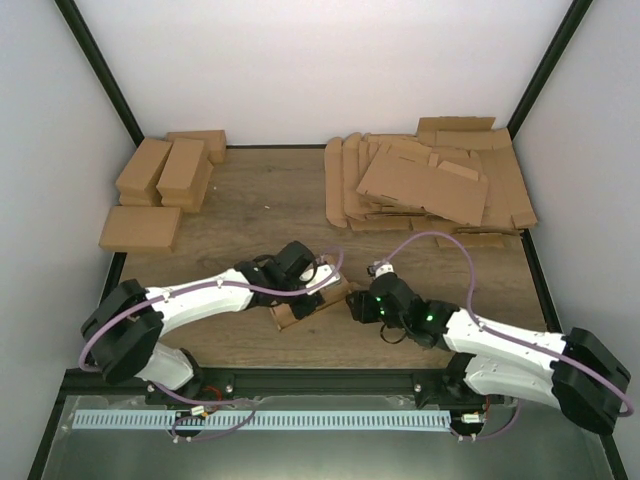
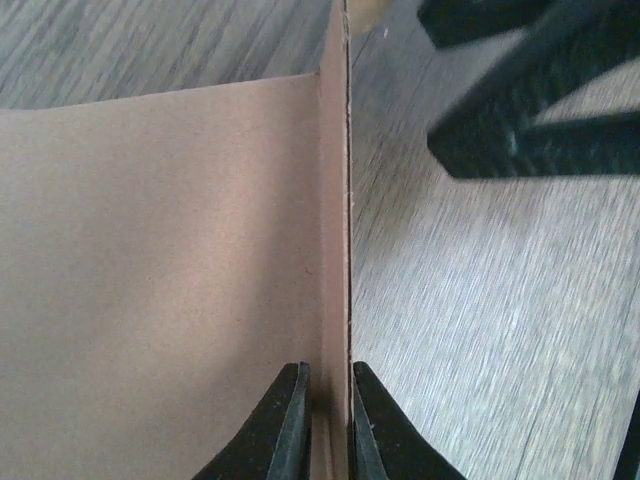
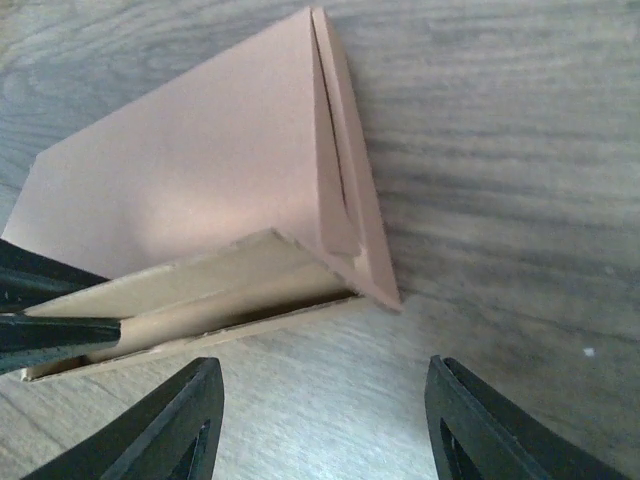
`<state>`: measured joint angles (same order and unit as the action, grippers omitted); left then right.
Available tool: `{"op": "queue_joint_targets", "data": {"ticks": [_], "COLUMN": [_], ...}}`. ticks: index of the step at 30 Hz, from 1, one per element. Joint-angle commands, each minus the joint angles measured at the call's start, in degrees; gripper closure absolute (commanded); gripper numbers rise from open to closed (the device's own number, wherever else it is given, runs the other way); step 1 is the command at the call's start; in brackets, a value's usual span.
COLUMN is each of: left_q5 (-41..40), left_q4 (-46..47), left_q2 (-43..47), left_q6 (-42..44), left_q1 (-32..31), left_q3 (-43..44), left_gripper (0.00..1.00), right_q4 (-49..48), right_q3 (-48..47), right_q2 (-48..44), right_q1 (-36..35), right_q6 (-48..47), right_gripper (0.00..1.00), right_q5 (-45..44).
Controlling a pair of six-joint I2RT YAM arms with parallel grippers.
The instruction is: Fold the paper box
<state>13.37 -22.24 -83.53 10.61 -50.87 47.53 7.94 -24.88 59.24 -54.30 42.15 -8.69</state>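
Paper box (image 3: pixel 200 170), left claw (image 2: pixel 329 372) seemingly pinching it, right claw (image 3: pixel 322 372) spread

Top view: paper box (image 1: pixel 292 316) mostly covered by left gripper (image 1: pixel 318 283) and right gripper (image 1: pixel 358 303). Left wrist view: box cropped left and bottom; right gripper's fingers (image 2: pixel 520 140) blurred, cropped at top.

top external: high behind arm bases, looking down on the brown wood-grain table (image 1: pixel 250 205) | left wrist: very near, sighting ahead between its jaws along the plain brown creased cardboard paper box (image 2: pixel 150 280) | right wrist: near, tilted down past its jaws | shared: that box (left gripper (image 3: pixel 110 305) too, left of right jaws)
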Motion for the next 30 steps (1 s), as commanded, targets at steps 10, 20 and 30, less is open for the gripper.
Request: {"op": "queue_joint_targets", "data": {"ticks": [10, 20, 30], "left_q5": [0.6, -1.0, -1.1], "left_q4": [3.3, 1.8, 1.5], "left_q2": [-8.3, -7.7, -9.0], "left_q6": [-8.4, -7.0, -6.6], "left_q1": [-3.3, -3.3, -3.3], "left_q3": [-1.5, -0.5, 1.4], "left_gripper": [0.79, 0.78, 0.77], "right_q4": [5.0, 6.3, 6.9], "right_q3": [-4.6, -15.1, -15.3], "right_q2": [-5.4, 14.5, 19.5], "right_q1": [16.2, 24.7, 24.7], "right_q6": [-6.4, -14.5, -13.7], "right_gripper": [0.45, 0.59, 0.77], "right_q5": [15.8, 33.6, 41.4]}}
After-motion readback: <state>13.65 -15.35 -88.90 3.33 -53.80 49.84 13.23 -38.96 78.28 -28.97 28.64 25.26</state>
